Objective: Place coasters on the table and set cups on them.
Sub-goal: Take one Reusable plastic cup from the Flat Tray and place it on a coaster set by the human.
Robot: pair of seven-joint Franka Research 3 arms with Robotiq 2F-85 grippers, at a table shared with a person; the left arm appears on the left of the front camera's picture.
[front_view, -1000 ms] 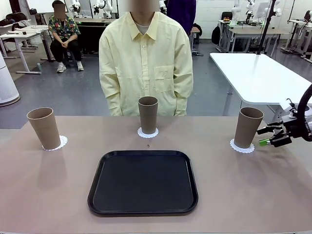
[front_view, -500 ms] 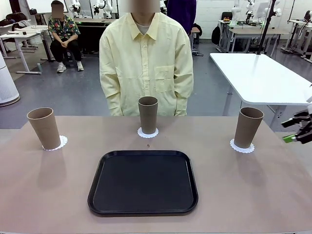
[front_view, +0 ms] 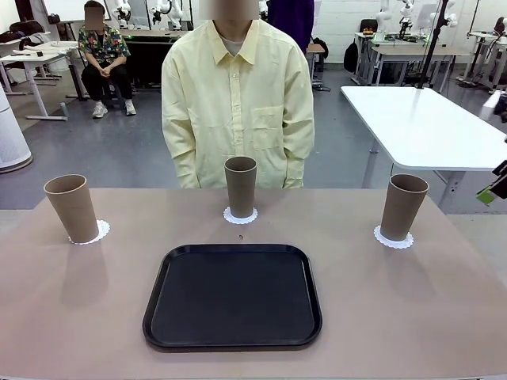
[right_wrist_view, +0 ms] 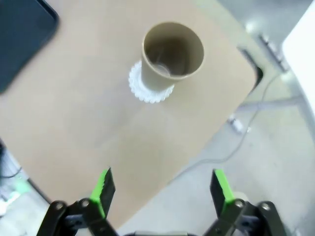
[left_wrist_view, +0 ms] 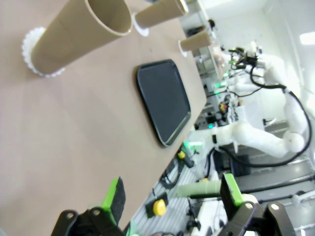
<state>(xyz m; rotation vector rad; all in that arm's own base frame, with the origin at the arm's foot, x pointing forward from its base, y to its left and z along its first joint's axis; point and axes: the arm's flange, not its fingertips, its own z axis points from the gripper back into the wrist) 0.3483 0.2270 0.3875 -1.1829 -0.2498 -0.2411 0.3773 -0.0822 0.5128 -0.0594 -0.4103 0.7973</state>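
Three grey-brown cups stand upright on the table (front_view: 412,317), each on a white lacy coaster: the left cup (front_view: 71,207) on its coaster (front_view: 100,232), the middle cup (front_view: 240,186) on its coaster (front_view: 240,217), the right cup (front_view: 403,207) on its coaster (front_view: 394,240). My right gripper (right_wrist_view: 161,189) is open and holds nothing. It hangs above the table's corner, well back from the right cup (right_wrist_view: 170,54) and coaster (right_wrist_view: 147,91); part of it shows at the picture's right edge (front_view: 496,186). My left gripper (left_wrist_view: 172,194) is also open, far from the left cup (left_wrist_view: 78,34).
A black tray (front_view: 232,295) lies in the middle of the table near the front. A person in a pale yellow shirt (front_view: 238,95) stands at the far side behind the middle cup, hands out of sight. A white table (front_view: 420,119) stands at the back right.
My right gripper has drawn away from the right cup, moving right and upward past the table's edge. The cups, coasters and tray have not moved.
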